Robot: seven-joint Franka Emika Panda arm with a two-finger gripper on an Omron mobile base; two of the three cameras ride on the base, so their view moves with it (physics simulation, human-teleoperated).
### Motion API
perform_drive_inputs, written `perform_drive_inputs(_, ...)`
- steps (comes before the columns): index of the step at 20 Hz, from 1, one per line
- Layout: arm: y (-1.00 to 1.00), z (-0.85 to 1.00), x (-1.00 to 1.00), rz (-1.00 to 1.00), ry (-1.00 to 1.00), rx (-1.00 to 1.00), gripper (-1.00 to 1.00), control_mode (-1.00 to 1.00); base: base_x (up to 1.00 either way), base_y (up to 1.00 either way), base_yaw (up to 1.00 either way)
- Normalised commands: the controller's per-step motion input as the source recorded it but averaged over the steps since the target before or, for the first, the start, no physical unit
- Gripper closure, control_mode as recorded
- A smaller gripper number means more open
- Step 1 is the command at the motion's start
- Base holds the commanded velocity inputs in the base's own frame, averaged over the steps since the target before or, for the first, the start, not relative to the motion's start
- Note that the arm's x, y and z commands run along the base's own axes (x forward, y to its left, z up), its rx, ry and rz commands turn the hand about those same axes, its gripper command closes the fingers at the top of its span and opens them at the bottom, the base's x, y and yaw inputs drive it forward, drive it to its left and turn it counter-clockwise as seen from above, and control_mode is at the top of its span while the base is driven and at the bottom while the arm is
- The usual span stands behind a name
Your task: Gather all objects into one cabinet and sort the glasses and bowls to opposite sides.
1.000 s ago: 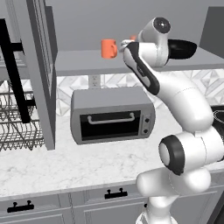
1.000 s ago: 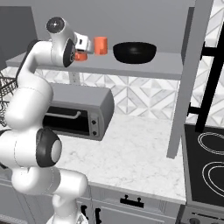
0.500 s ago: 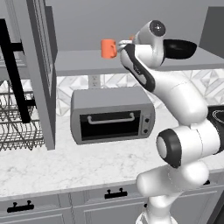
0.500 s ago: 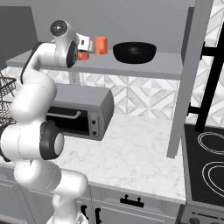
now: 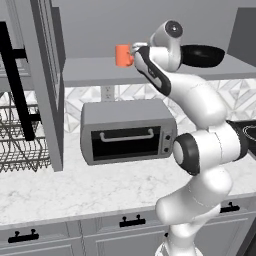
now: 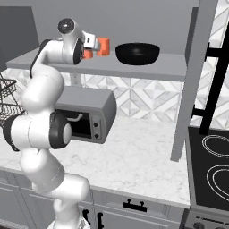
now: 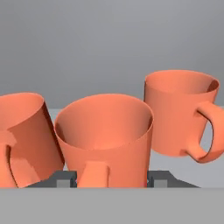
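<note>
Evidently the placing step: the gripper has its jaws clamped on the middle orange mug, above the cabinet shelf, two other mugs flanking them. Next, release, then retreat straight back.

Light is even and soft in all three rendered views, with no single visible source and no harsh glare. The white marbled worktop is bright; the grey upper cabinet shelf shades the tiled wall beneath it, and the cabinet's interior sits in flat mid-grey. The glossy wide black bowl carries only a faint sheen. In the hand view the three bright orange mugs look slightly soft-edged, smoothly shaded inside. No edge distortion shows.
</note>
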Motion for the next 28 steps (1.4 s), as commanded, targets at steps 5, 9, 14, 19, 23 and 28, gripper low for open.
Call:
perform_drive_inputs(5, 0.00, 0.00, -0.19, 0.00, 0.00, 0.00, -1.00, -1.00, 0.00, 0.00, 0.00)
perform_drive_inputs(9, 0.00, 0.00, -0.99, 0.00, 0.00, 0.00, -1.00, -1.00, 0.00, 0.00, 0.00)
perform_drive_inputs(14, 0.00, -0.01, -1.00, 0.00, -0.02, 0.00, -1.00, -1.00, 0.00, 0.00, 0.00)
perform_drive_inputs(19, 0.00, -0.04, -1.00, 0.00, -0.25, 0.00, -1.00, -1.00, 0.00, 0.00, 0.00)
perform_drive_inputs(23, 0.00, 0.00, -1.00, 0.00, -0.27, 0.00, -1.00, -1.00, 0.00, 0.00, 0.00)
perform_drive_inputs(28, -0.10, -0.10, -1.00, 0.00, -0.06, 0.00, -1.00, -1.00, 0.00, 0.00, 0.00)
